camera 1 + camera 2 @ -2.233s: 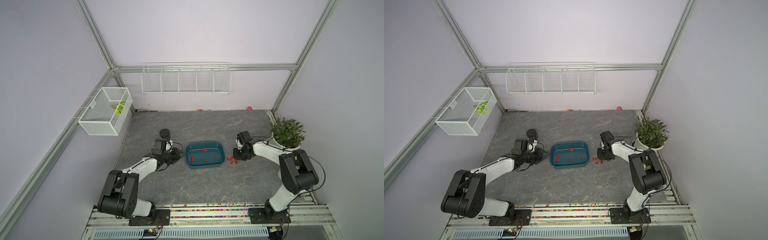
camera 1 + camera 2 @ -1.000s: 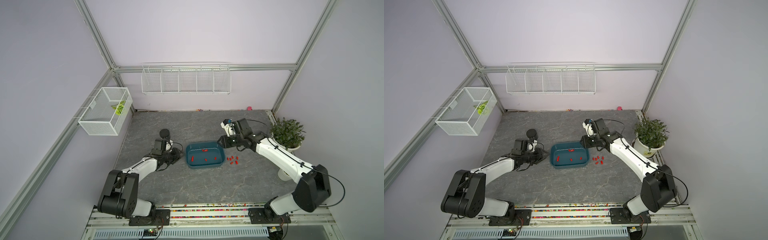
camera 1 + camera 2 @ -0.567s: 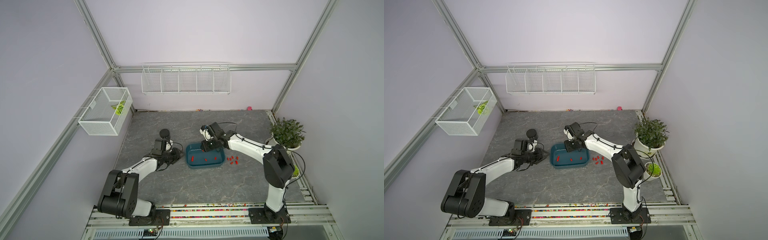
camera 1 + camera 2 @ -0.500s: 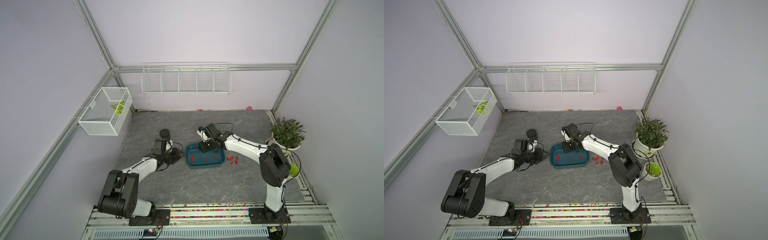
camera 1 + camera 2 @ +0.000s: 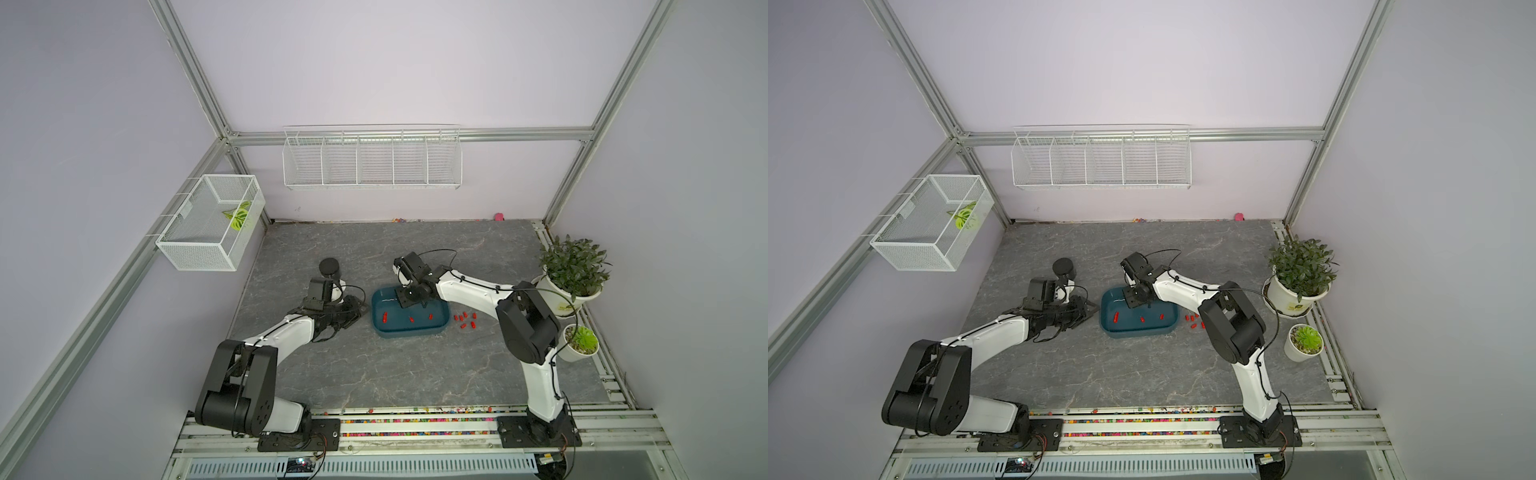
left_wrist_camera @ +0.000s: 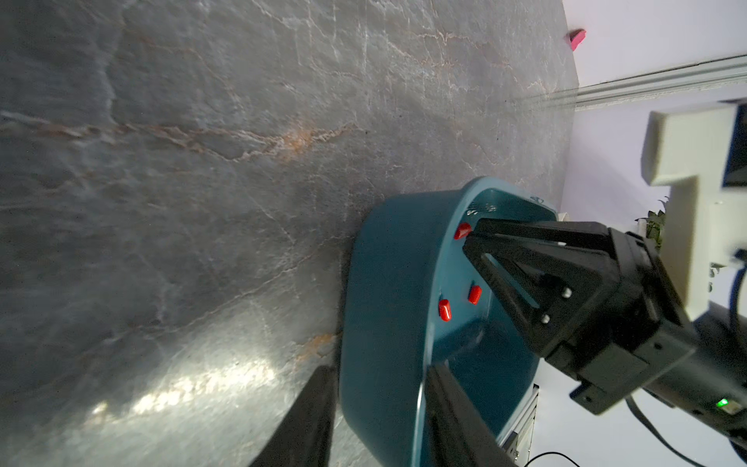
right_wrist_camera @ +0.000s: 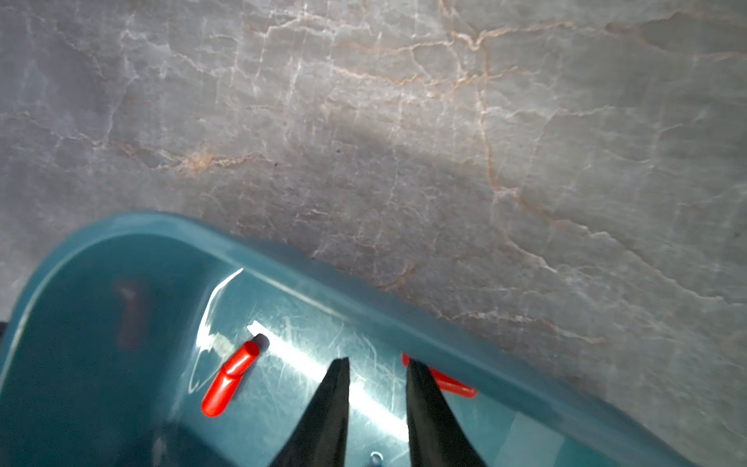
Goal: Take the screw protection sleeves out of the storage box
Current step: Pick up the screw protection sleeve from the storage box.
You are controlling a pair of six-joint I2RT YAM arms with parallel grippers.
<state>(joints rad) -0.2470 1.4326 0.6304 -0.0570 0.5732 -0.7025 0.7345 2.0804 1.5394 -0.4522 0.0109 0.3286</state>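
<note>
Inside storage box [image 7: 81,364], right fingers [image 7: 323,416] gape; left fingers [image 6: 307,420] stand open at its wall (wrist view only).

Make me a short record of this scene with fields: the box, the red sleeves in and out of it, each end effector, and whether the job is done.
box: teal tub, upright on the table
sleeves in box: at least three show in a top view
sleeves out: small cluster on the table, next to the box
left end effector: fingers astride the box's end wall, part open, not clamped on it
right end effector: down inside the box, tips slightly apart, nothing between them; a sleeve lies beside them
job: not done
</note>
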